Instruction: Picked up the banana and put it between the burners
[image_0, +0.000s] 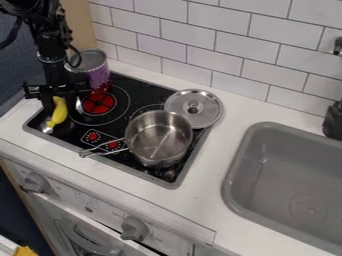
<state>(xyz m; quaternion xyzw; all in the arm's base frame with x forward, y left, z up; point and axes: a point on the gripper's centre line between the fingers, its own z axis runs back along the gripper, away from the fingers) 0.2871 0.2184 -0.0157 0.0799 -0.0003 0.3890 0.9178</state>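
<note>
the steel pot (159, 141) sits on the near right part of the black cooktop (130, 86), its wire handle (100, 149) pointing left. well to the left of the pot and a little farther back, the banana (59, 111) stands nearly upright, leaning slightly, by the cooktop's left edge. the tool (63, 106) hangs down right at the banana, also left of the pot, with the black arm (50, 45) rising above it; i cannot tell whether the tool is closed on the banana or open around it. a small shiny metal piece (47, 128) shows by the banana's lower end, left of the pot. between the pot and the banana lies a red burner marking (98, 104), and behind that, up and left of the pot, stands a purple and red can (99, 75) with a grey top. the round metal lid (204, 111) lies flat just behind the pot and to its right. the white bench (212, 160) runs on right of the pot to the grey sink (267, 147), and the knobs (135, 228) are on the panel in front of the pot.
</note>
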